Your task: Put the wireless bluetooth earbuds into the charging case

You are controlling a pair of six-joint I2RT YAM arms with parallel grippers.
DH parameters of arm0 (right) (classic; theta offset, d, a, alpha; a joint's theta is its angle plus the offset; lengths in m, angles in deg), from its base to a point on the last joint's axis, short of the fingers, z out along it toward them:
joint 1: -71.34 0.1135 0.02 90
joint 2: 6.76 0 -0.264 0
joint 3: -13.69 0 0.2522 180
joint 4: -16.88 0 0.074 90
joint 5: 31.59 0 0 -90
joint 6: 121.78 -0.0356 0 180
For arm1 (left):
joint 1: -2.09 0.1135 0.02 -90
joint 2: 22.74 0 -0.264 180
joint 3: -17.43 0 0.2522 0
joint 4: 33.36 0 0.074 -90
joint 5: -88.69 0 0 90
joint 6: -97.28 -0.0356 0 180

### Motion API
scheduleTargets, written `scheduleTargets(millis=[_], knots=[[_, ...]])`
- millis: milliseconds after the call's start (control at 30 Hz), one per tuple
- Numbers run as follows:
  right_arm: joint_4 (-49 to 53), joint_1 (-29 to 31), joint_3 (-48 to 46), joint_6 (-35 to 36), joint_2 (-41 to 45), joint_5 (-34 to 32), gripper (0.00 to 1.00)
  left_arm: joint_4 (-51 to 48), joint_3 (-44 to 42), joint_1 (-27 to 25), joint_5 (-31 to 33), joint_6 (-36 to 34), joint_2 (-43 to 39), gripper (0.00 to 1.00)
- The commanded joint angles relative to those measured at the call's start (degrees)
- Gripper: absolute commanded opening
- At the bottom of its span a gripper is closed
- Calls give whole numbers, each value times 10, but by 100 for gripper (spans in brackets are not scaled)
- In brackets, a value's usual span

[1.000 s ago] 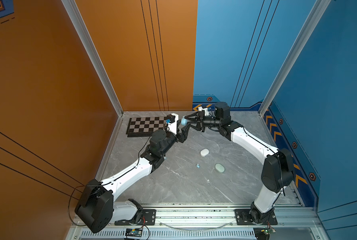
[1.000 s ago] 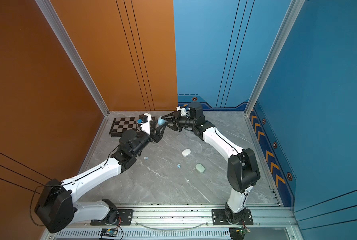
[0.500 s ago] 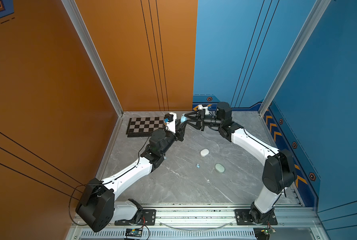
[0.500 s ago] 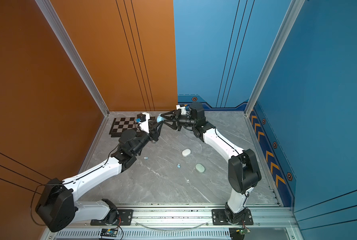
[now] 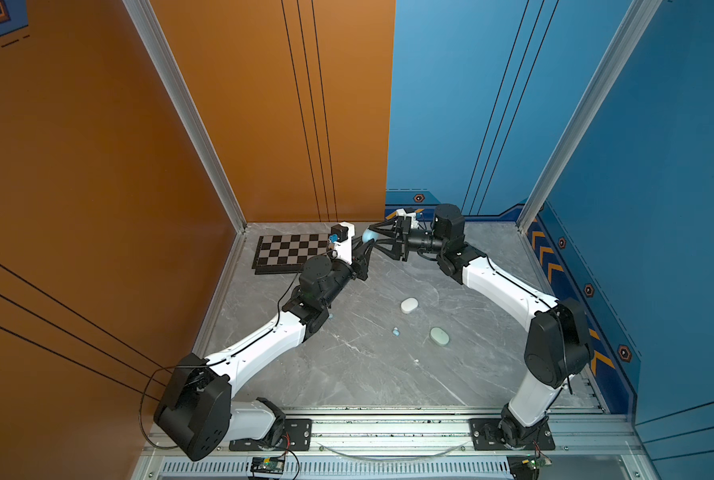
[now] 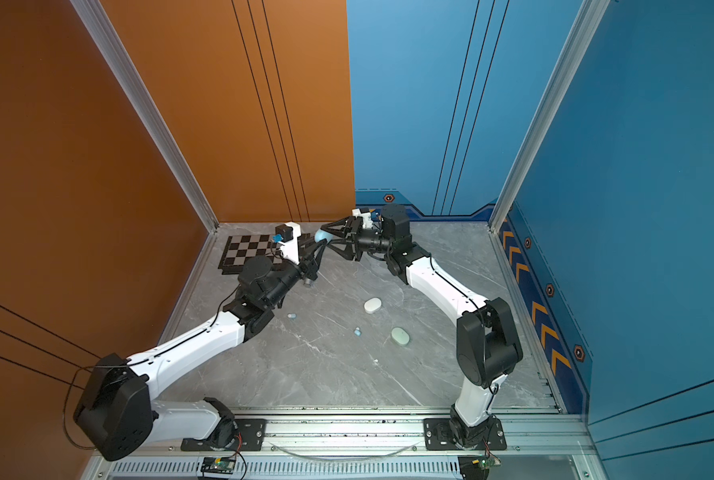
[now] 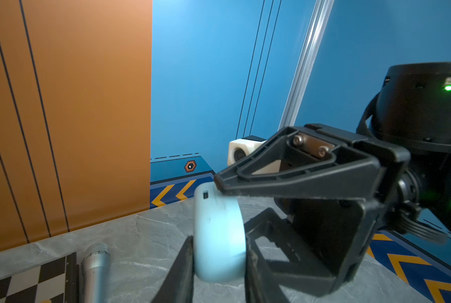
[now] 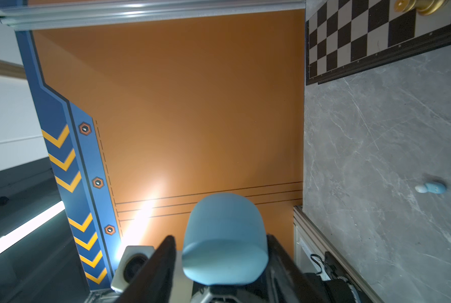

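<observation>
Grips the light-blue charging case [image 7: 219, 236] in the left pincer [image 7: 219, 244], both fingers [image 7: 182, 270] pressed flat against its sides. Holds that case [image 5: 366, 237] well above the desk [image 5: 347, 374], at the middle of both top views. Flanks the same case with the right pincer [image 8: 221, 238], spread wider than the case, with a clear gap beside one finger in the right wrist view and the upper fingertip [image 7: 227, 183] just touching the case's top edge in the left wrist view. Finds the earbuds lying on the desk, below centre in both top views: a light-blue one [image 5: 396, 331] just left of the pale green case [image 5: 439, 336] and below the white case [image 5: 409, 305], a second light-blue one [image 6: 292, 316] close beside the left forearm, and a white speck [image 5: 416, 360] lower still, too small to name for certain. Shows a chessboard [image 5: 290, 251] left of centre by the back wall and a silver microphone [image 7: 94, 262] lying next to it.
</observation>
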Motion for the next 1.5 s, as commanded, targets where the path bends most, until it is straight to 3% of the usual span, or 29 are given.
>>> scheduleTargets(millis=[0, 100, 200, 300, 367, 433, 500, 567, 667, 800, 933, 1200, 1467], knots=[[31, -9, -5, 77, 36, 27, 73, 0, -6, 12, -45, 15, -15, 0], [93, -27, -1, 149, 54, 34, 79, -50, -21, 29, -88, 17, -49, 0], [213, -46, 14, 274, 71, 37, 78, -131, -31, 48, -146, 8, -88, 0], [342, -60, 11, 469, 104, -2, 72, -211, -45, 78, -212, 21, -130, 0], [399, -62, -19, 633, 148, -66, 65, -272, -46, 102, -263, 39, -157, 0], [416, -51, -65, 781, 194, -133, 54, -327, -45, 128, -312, 67, -175, 0], [417, -28, -116, 935, 239, -186, 49, -370, -44, 152, -360, 101, -185, 0], [410, 11, -165, 1092, 281, -254, 55, -418, -39, 173, -398, 135, -187, 0], [376, 56, -209, 1223, 316, -330, 61, -466, -34, 190, -453, 180, -178, 0], [317, 89, -229, 1267, 322, -343, 61, -491, -48, 197, -509, 258, -165, 0], [296, 114, -219, 1265, 298, -309, 62, -487, -63, 197, -538, 306, -166, 0], [303, 170, -198, 1267, 247, -260, 72, -483, -59, 196, -572, 338, -157, 0], [284, 189, -170, 1250, 208, -252, 69, -489, -58, 190, -588, 338, -154, 0]])
